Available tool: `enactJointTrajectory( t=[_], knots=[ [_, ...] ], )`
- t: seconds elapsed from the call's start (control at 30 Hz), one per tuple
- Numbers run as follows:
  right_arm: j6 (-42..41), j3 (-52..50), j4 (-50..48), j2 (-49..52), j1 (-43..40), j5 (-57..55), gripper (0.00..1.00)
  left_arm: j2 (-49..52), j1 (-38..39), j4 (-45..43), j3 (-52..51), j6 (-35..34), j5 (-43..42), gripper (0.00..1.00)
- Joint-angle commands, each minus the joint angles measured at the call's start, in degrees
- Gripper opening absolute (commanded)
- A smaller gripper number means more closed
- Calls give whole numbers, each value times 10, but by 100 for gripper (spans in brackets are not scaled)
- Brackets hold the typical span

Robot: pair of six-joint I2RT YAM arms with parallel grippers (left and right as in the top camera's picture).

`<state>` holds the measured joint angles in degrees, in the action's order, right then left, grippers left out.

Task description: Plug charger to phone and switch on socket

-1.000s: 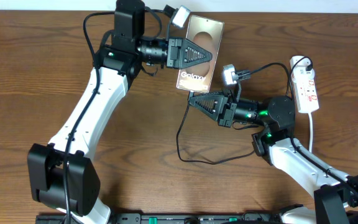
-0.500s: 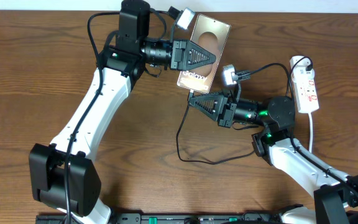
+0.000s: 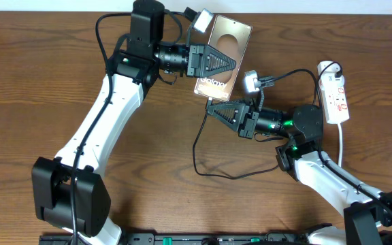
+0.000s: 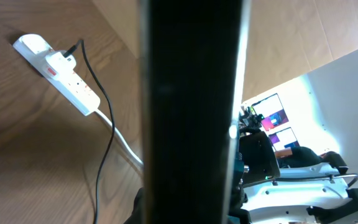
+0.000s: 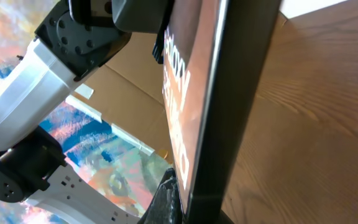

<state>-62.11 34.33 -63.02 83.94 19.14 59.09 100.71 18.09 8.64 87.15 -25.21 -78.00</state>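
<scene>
The bronze-grey phone (image 3: 227, 46) with white "Galaxy" lettering is held off the table, tilted, with my left gripper (image 3: 233, 62) shut on it from the left. In the left wrist view the phone (image 4: 191, 112) is a dark slab that blocks the centre. My right gripper (image 3: 210, 107) is shut just below the phone's lower edge. The thin black charger cable (image 3: 195, 154) runs up into its tip, and the connector itself is hidden. In the right wrist view the phone's edge (image 5: 229, 93) stands right at the fingers (image 5: 166, 200). The white socket (image 3: 336, 95) lies at the right with a black plug in its far end.
The strip's white cord (image 3: 342, 144) trails toward the front right edge. The charger's slack loops on the wood table (image 3: 46, 82) in front of my right arm. The left wrist view also shows the socket (image 4: 73, 81) and the black cable (image 4: 106, 118).
My left gripper has carried the phone a little right and tilted it clockwise, then stopped. The right gripper and the cable have stayed put.
</scene>
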Motion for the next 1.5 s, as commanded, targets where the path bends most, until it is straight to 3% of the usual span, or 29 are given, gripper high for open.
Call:
enactJointTrajectory(
  t=[0.0,0.93,0.97,1.03,1.33,1.47],
  knots=[
    [3,35,-8,-8,-19,-150,1,-12,14,20,-15,15,-75,7],
    [26,35,-4,-8,-20,-152,2,-12,-7,20,-15,16,-75,8],
    [26,35,-4,-8,-20,-152,9,-12,-7,20,-15,16,-75,7],
    [26,35,-4,-8,-20,-152,15,-12,-7,20,-15,16,-74,7],
    [35,35,-3,-8,-20,-145,28,-12,-7,20,-15,16,-68,7],
    [61,35,31,-8,-19,-121,47,-12,-7,20,-15,16,-37,7]
  ],
)
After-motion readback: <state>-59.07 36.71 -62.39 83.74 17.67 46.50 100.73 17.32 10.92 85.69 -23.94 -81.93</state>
